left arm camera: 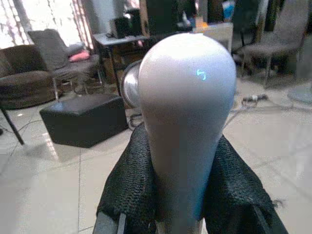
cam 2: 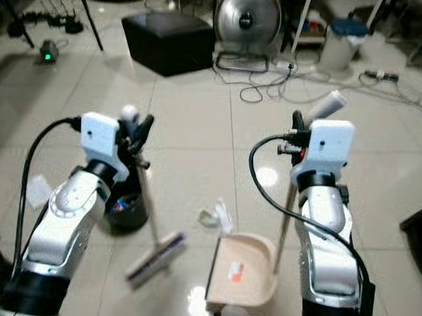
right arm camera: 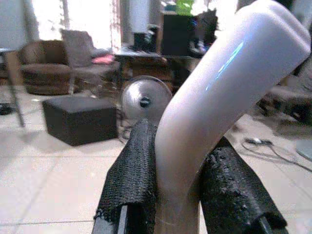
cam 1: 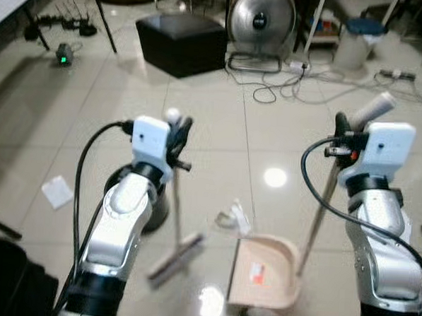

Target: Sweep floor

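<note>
At lower centre, the beige dustpan (cam 1: 263, 277) is stood on the tiles, its handle (right arm camera: 219, 97) clamped by the right gripper (cam 1: 342, 129). Left of it, the broom (cam 1: 176, 255) is gripped at its handle top (left arm camera: 187, 112) by the left gripper (cam 1: 181, 132). Crumpled litter (cam 1: 233, 217) lies between. Farther up, a black ottoman (cam 1: 182, 42) and fan (cam 1: 261, 20) are seen.
</note>
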### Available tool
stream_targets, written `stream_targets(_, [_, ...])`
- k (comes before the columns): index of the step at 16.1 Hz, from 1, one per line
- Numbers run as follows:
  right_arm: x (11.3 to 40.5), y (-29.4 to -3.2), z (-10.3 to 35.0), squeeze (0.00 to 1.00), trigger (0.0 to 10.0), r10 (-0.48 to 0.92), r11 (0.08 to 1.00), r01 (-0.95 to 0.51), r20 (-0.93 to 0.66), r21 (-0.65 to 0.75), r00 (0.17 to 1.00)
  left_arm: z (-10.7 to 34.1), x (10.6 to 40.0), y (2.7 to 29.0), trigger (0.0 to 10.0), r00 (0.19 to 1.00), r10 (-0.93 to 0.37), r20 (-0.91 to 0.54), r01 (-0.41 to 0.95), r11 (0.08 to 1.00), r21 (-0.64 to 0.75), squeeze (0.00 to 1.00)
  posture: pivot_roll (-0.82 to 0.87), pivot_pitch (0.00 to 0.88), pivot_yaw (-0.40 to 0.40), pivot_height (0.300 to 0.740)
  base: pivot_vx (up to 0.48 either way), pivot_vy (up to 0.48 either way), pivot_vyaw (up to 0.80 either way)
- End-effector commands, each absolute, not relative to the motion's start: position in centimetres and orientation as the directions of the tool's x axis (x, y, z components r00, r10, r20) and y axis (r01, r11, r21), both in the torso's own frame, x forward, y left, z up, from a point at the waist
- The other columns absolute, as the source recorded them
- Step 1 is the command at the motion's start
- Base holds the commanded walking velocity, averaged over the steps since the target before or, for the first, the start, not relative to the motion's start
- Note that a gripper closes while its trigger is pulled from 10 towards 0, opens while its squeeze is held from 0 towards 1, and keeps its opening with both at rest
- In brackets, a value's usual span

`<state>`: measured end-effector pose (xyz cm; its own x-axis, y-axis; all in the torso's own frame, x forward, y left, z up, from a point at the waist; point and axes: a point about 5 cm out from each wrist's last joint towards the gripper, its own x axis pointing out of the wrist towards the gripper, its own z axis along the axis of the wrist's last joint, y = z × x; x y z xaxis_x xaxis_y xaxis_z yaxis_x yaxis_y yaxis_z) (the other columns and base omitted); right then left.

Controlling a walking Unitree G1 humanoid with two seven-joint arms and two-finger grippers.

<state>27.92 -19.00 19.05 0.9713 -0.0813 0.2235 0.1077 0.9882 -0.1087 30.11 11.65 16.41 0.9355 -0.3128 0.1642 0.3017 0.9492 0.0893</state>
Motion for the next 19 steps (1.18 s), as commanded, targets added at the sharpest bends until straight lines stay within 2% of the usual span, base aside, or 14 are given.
stream_targets(1, [27.7,-19.3,20.1,0.00,10.0,-0.089,0.984,0.126,0.260,-0.126,0.961,17.2,30.0,11.4,10.0,0.924,-0.319,0.209,0.308,0.948,0.085,0.00,-0.08,0.122,0.061,0.740,0.435,0.000,-0.80])
stream_targets(2, [27.8,-19.3,20.0,0.00,10.0,-0.090,0.984,0.125,0.259,-0.125,0.962,17.2,30.1,11.4,10.0,0.925,-0.320,0.207,0.308,0.947,0.087,0.00,-0.09,0.115,0.061,0.740,0.435,0.000,-0.80])
stream_targets(10, [27.8,-18.9,19.9,0.00,10.0,-0.086,0.986,0.120,0.257,-0.120,0.963,17.1,30.1,11.5,10.0,0.925,-0.321,0.204,0.308,0.947,0.093,0.00,-0.08,0.104,0.064,0.740,0.437,0.000,0.00])
stream_targets(14, [27.8,-18.9,19.7,0.00,10.0,-0.086,0.986,0.119,0.254,-0.117,0.963,17.0,30.1,11.4,10.0,0.924,-0.325,0.200,0.312,0.945,0.096,0.00,-0.08,0.106,0.065,0.740,0.437,0.000,-0.68])
stream_targets(19, [28.3,-18.2,19.5,0.00,10.0,-0.020,0.990,0.055,0.254,-0.131,0.967,16.9,30.2,12.3,10.0,0.945,-0.259,0.202,0.241,0.964,0.110,0.00,-0.07,0.120,0.065,0.740,0.343,0.000,0.00])
